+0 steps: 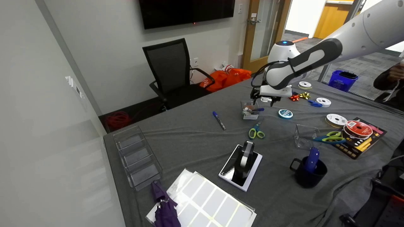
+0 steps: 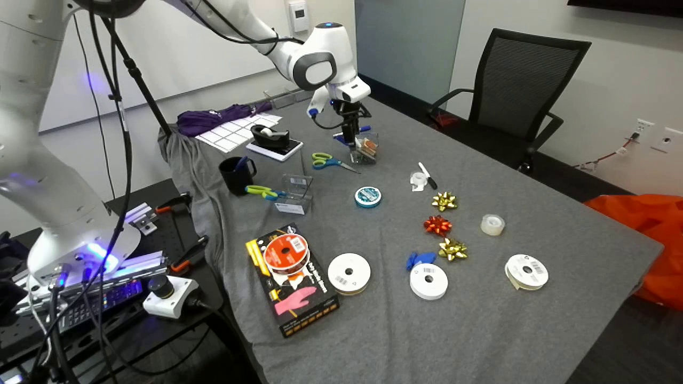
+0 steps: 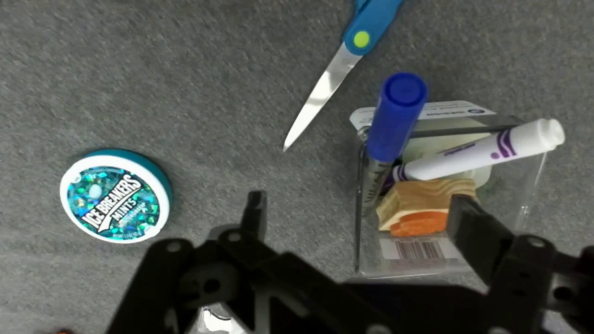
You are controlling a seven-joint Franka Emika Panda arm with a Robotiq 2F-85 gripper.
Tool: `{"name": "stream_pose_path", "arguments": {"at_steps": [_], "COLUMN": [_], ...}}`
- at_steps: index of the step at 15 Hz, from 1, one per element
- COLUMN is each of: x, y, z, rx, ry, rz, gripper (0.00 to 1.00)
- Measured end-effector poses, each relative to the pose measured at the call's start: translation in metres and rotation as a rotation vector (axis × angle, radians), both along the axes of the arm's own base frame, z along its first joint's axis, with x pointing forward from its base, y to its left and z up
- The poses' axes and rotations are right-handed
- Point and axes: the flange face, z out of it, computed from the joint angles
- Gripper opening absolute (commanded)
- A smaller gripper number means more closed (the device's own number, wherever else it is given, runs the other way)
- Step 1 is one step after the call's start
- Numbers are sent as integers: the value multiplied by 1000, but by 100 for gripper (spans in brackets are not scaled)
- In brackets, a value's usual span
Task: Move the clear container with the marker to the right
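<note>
Gaping wide low in the wrist view, the end effector (image 3: 359, 201) could, closing off-centre, tip the clear container (image 3: 399, 266) at right, spilling the blue-capped marker (image 3: 390, 132).

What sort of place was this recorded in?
Probably an office meeting room: a black mesh-backed chair stands beside a grey cloth-covered table, and a flat black wall-mounted screen hangs beyond them.

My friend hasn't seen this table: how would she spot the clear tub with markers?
Over the grey table, follow the white arm to its open gripper. Close by is the clear container. Unlike the clear tub near the mug, it holds a blue-capped marker, a white marker and a wooden block.
</note>
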Motion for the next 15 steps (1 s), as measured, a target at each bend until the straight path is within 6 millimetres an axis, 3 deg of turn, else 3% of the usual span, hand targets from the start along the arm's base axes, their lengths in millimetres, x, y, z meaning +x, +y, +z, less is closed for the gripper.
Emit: {"name": "stream_pose_path", "arguments": {"at_steps": [7,8,10,15], "x": [11,12,15,20], "y": [-3,-4,-6,-7], "z": [-19,-22,-27,-34], "rx": [-5,-9,-15,-23], "ry": [-31,-30,-31,-36], "rz": [-34,-40,-48,-65], "gripper": [100,75,68,31]}}
